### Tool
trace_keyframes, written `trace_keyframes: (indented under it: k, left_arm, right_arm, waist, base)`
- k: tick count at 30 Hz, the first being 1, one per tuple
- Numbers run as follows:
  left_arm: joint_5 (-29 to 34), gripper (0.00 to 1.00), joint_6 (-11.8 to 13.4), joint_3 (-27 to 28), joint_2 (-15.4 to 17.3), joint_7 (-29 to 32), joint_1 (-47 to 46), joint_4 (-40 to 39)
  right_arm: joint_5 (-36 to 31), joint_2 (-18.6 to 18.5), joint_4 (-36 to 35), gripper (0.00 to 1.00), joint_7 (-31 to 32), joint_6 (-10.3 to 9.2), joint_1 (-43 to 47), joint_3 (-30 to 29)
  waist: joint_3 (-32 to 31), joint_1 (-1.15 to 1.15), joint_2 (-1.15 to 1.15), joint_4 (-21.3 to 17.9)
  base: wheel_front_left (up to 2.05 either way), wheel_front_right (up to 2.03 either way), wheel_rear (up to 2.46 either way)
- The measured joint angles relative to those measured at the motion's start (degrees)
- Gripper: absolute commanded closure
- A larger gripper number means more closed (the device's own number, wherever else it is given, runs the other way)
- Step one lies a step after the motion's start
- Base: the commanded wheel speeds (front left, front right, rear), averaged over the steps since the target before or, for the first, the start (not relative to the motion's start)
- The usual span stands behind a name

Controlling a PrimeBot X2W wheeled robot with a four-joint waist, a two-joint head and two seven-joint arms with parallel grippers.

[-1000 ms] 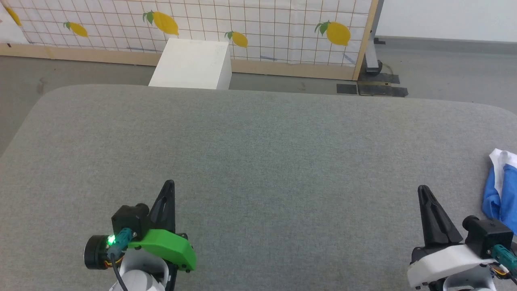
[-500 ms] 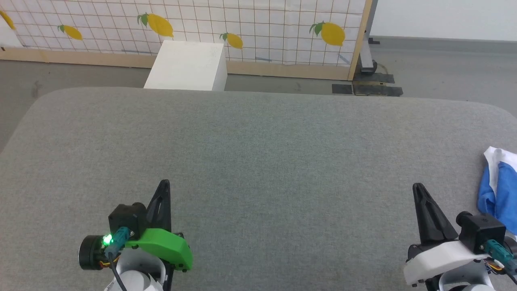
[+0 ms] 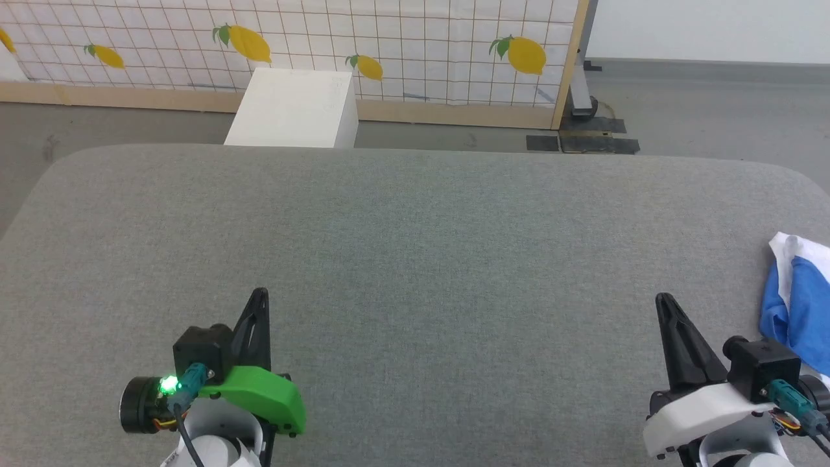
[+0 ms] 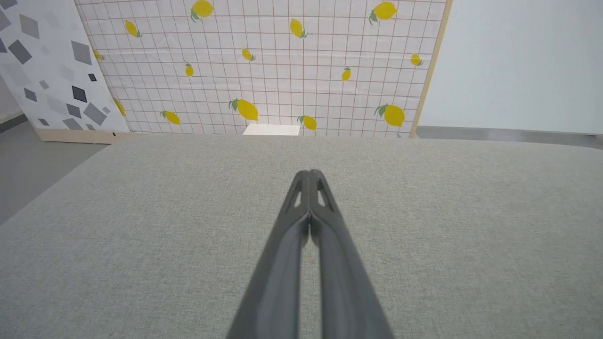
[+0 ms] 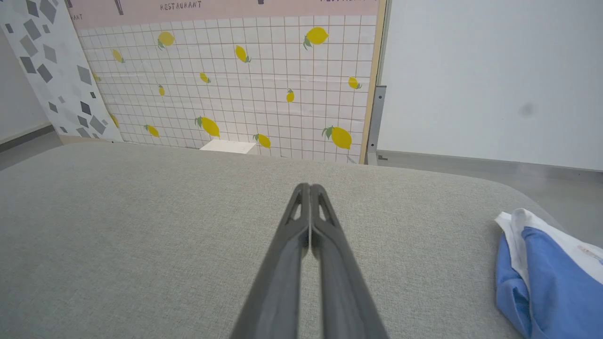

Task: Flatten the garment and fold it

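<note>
Both the left gripper (image 3: 258, 303) and right gripper (image 3: 664, 308) are closed and empty; the garment (image 3: 801, 303) lies bunched at the right edge of the surface (image 3: 415, 246), where a clumsy nudge could slide it off

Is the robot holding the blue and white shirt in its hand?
No, the shirt lies bunched on the grey table, apart from the right hand, whose fingers are shut on nothing.

grey table (image 3: 415, 259) | white box (image 3: 292, 109) | lemon-print grid panel (image 3: 389, 45)
</note>
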Motion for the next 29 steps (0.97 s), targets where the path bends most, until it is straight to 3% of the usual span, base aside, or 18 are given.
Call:
trace_keyframes:
  k: [29]
  left_arm:
    - [3.28,1.0,0.75,1.55,-0.12,3.46,1.89,-3.97]
  right_arm:
    - [-2.11,0.0,0.34,1.0,2.2,0.0,-1.29,1.36]
  waist:
    - [-0.22,0.0,0.0,-1.54]
  base:
    - [0.0,0.0,0.0]
